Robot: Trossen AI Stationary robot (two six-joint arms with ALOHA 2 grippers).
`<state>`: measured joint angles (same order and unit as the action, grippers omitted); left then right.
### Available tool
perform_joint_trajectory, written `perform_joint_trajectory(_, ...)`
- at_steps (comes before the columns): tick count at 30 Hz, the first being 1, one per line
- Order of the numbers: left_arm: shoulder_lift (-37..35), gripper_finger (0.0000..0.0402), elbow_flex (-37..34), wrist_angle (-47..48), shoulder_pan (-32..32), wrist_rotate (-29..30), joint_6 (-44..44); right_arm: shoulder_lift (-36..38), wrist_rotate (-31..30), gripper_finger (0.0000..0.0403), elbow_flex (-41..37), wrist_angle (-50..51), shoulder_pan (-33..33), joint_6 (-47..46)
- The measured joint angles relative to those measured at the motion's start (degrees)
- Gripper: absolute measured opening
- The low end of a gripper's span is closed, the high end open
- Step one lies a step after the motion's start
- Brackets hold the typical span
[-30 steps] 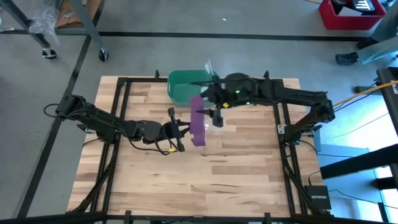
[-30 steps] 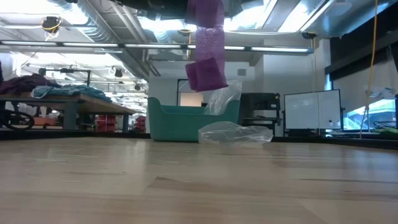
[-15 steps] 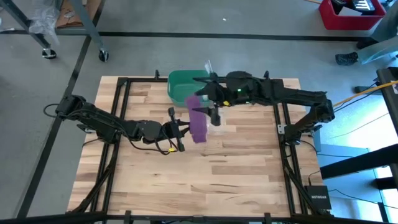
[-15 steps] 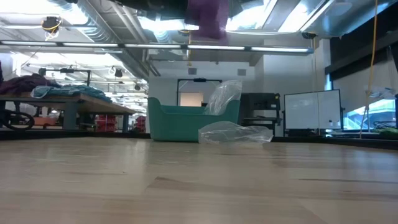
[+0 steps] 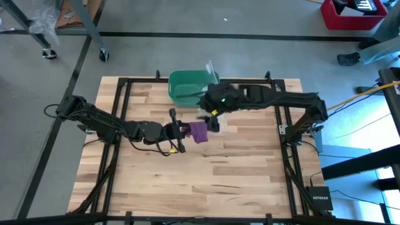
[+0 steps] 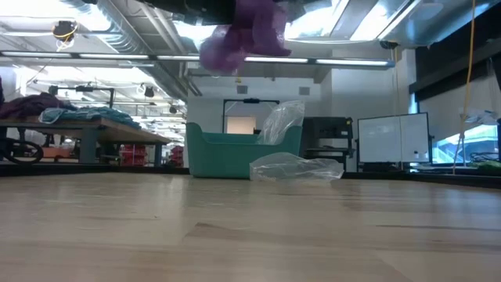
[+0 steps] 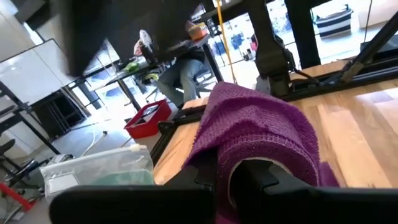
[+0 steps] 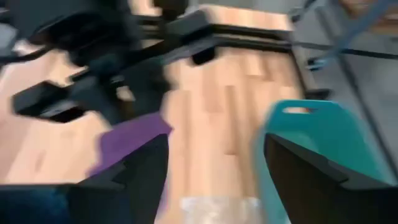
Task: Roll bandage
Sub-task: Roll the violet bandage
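Observation:
The purple bandage (image 5: pixel 199 131) is a loose bunch at mid-table, held clear above the wood by my left gripper (image 5: pixel 186 130), which is shut on it. In the left wrist view the bandage (image 7: pixel 261 121) drapes over that gripper's fingers (image 7: pixel 267 180). In the low view it shows as a bunch (image 6: pixel 243 35) high up. My right gripper (image 5: pixel 211 120) hovers open just beyond the bandage toward the far right, touching nothing. Its wrist view shows the bandage (image 8: pixel 127 146) ahead of its spread fingers. My left gripper is shut on the bandage, its fingers level and pointing toward the table's right. The cloth folds (image 7: pixel 249 146) lie over the fingertips and hide the place of contact. The bunch hangs around the fingers, slack and clear of the table.
A teal bin (image 5: pixel 186 87) stands at the table's far edge, behind the grippers, with a clear plastic bag (image 6: pixel 296 167) on the table in front of it. A black frame (image 5: pixel 281 119) edges the tabletop. The near half of the wood (image 5: pixel 206 181) is bare. A seated person (image 7: pixel 180 62) shows beyond the table.
The bandage's long loose strip, which stretched from my left gripper toward the right one and hung down in the low view, has drawn up into a bunch on my left gripper. My right gripper, still open, has come down and toward the left gripper, tipping further downward.

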<state>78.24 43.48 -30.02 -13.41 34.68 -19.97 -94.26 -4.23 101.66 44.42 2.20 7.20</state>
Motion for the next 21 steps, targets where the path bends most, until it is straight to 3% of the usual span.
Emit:
perform_joint_trajectory(3, 0.0, 0.0019, 0.0, 0.4, 0.0, 0.0, 0.0, 1.6, -1.2, 0.0266, 2.6, 2.8, 0.2, -0.6)
perform_joint_trajectory(7, 0.0, 0.0019, 0.0, 0.8, 0.0, 0.0, 0.2, 4.3, 1.5, 0.0266, 3.0, 8.3, -0.6, -2.3)
perform_joint_trajectory(12, -0.3, 0.0019, 0.0, 0.7, -0.7, 0.0, 0.3, 9.2, 2.6, 0.0266, -3.3, 10.7, -4.7, -2.5)
perform_joint_trajectory(17, -1.4, 0.0019, 0.0, 0.5, -1.2, 0.1, 0.5, 18.9, 2.5, 0.0266, -22.8, -6.6, -8.6, -2.2)
perform_joint_trajectory(21, -1.4, 0.0019, 0.0, 0.4, -1.2, 0.2, 0.6, 25.7, 2.2, 0.0266, -44.3, -32.6, -9.0, -1.6)
